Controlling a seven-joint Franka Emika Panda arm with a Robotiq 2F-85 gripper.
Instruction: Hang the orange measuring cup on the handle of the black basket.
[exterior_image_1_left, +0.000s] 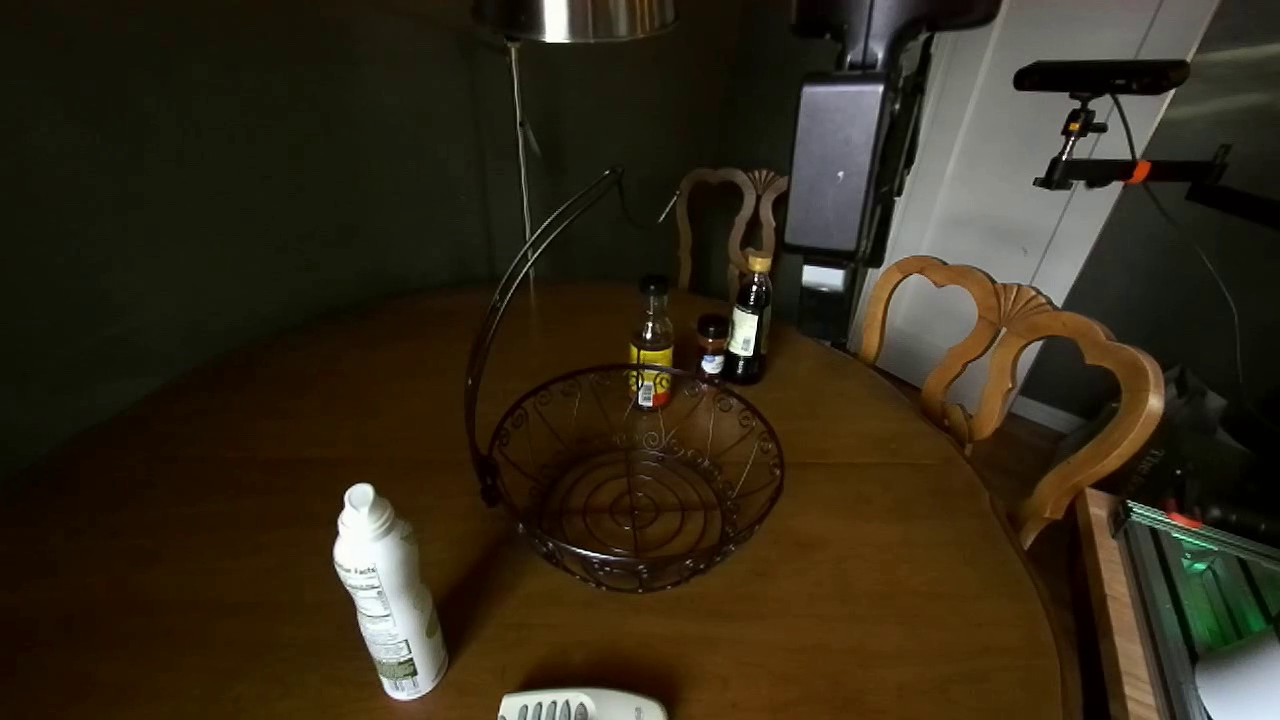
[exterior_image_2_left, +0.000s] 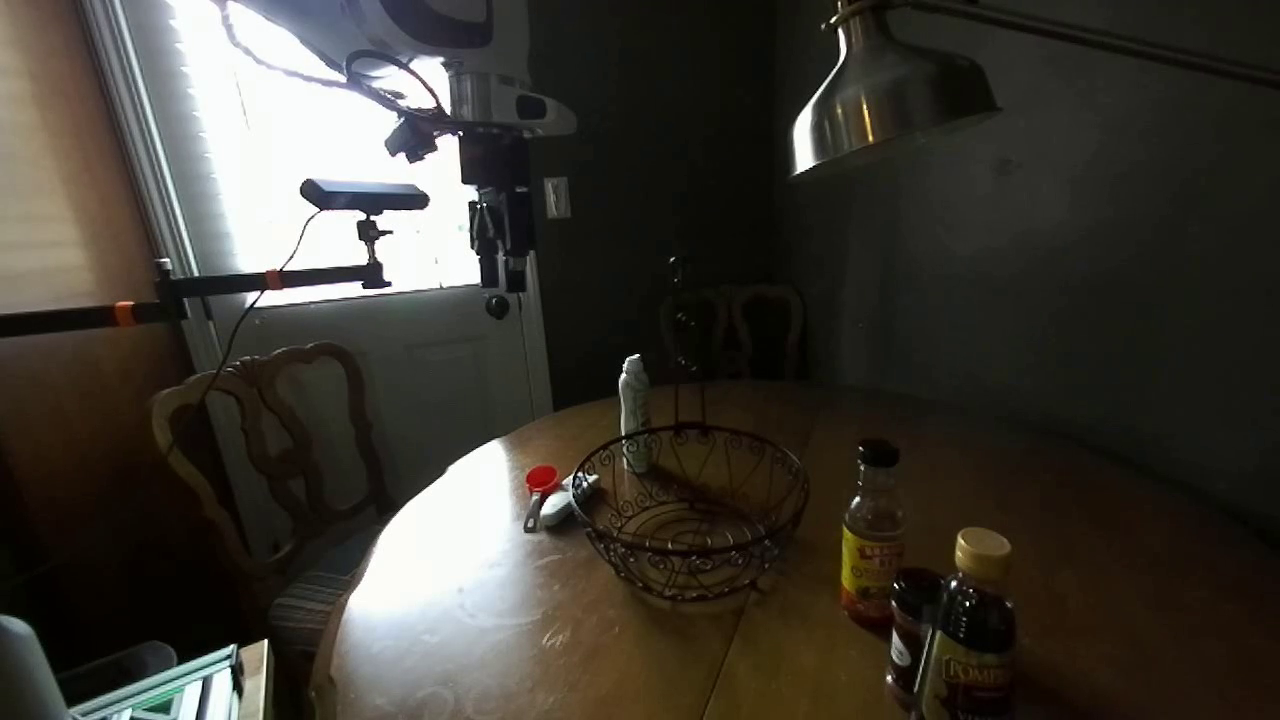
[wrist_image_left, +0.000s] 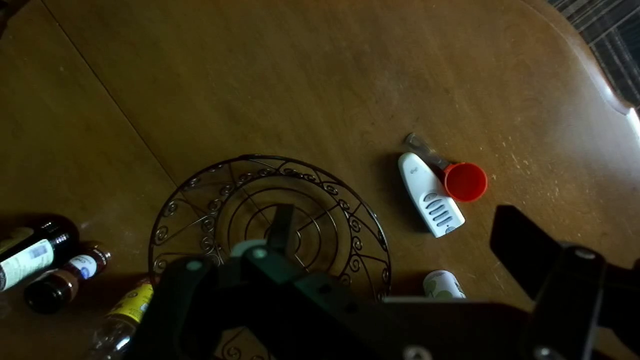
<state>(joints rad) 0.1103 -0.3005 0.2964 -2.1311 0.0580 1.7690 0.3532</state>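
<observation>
So pickup's probably being lined up: nothing's being gripped by the wide-spread hand (wrist_image_left: 394, 212), and lowering to the orange cup (wrist_image_left: 466, 182) is being called for.

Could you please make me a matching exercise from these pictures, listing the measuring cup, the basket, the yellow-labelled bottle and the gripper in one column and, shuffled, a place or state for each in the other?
Things
1. orange-red measuring cup
2. black basket
3. yellow-labelled bottle
4. gripper

Places and states
A. topped with a black cap
B. open, raised above the tabletop
C. round, made of dark wire
D. beside the white device with buttons

Right pairs: 1-D, 2-C, 3-A, 4-B
</observation>
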